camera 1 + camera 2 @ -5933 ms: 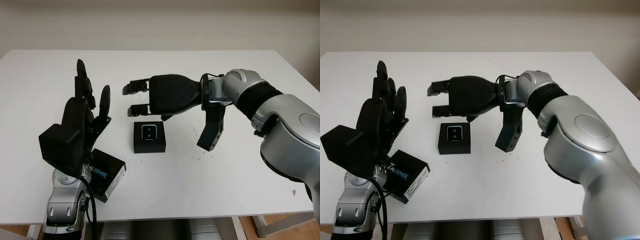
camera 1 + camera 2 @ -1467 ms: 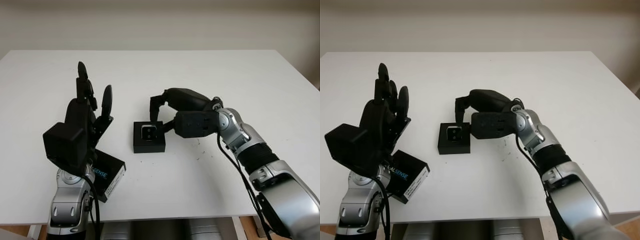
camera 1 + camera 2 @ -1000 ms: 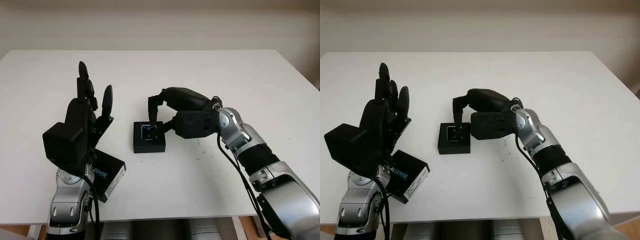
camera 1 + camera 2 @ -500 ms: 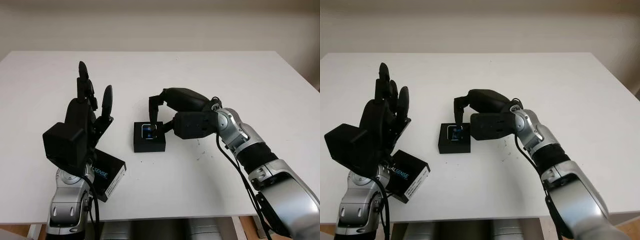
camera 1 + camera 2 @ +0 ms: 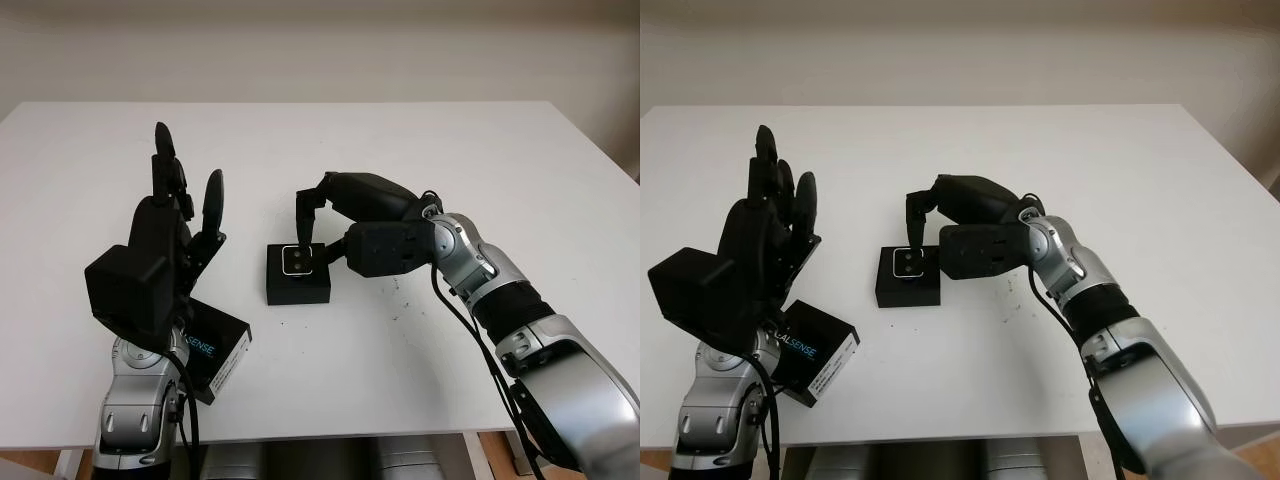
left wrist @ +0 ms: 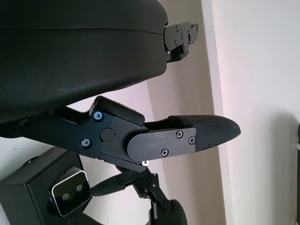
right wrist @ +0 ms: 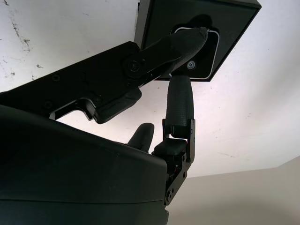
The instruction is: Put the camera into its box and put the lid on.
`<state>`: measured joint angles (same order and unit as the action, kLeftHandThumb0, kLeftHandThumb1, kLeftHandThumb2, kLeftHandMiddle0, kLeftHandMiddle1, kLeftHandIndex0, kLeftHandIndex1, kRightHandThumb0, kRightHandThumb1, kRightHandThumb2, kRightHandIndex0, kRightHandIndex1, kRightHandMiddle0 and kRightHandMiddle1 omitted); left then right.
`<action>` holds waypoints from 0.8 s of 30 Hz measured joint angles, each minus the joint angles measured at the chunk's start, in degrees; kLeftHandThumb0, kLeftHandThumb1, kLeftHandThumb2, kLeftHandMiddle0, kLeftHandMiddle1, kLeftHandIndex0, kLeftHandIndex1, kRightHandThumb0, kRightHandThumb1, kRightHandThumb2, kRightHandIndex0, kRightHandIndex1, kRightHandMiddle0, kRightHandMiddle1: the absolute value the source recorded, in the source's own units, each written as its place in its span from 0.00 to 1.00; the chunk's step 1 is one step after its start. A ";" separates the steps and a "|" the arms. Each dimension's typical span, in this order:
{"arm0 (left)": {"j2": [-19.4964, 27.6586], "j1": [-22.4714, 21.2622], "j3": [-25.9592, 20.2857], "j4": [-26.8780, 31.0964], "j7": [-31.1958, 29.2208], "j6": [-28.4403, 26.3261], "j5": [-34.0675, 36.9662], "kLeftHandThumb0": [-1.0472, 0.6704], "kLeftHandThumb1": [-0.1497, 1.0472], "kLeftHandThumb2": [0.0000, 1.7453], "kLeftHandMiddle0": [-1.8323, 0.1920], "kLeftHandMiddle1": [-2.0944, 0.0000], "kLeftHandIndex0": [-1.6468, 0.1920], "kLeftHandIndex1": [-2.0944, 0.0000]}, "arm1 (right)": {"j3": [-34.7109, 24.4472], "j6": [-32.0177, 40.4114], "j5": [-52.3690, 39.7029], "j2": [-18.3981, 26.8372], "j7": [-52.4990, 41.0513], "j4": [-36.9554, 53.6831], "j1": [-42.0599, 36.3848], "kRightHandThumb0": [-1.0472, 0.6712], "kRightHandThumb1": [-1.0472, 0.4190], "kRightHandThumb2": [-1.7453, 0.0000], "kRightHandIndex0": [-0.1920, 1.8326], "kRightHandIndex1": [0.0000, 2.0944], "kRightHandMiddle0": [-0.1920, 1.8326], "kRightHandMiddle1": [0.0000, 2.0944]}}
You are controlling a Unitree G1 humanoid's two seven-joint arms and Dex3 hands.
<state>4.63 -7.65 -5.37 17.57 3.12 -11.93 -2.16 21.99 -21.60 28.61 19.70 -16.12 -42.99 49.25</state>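
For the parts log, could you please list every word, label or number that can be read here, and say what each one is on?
"ALSENSE": white and blue letters on the top of the black lid, near the table edge; its start is hidden behind the left hand.
Small white print beside it: too small to read.
The box and camera: no readable text.

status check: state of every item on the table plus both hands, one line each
Small silver-faced camera: seated in the box, lenses up.
Black square box: open, no lid on, flat on the table.
Black lid printed with white lettering: off the box, lying near the front edge by the left arm.
Right hand: over the box, fingertips at the camera; grip unclear.
Left hand: open, raised, holding nothing.
White table: bearing everything.
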 measured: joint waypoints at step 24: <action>0.00 0.02 0.00 0.76 -0.26 0.32 0.16 0.17 1.00 0.31 1.00 1.00 1.00 1.00 | 0.14 -0.77 0.08 -0.04 -0.77 -0.43 0.03 0.18 0.14 0.97 0.07 0.55 0.25 0.35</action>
<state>4.63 -7.63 -5.38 18.33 2.85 -11.60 -2.00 22.13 -22.37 28.68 19.66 -16.89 -43.42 49.28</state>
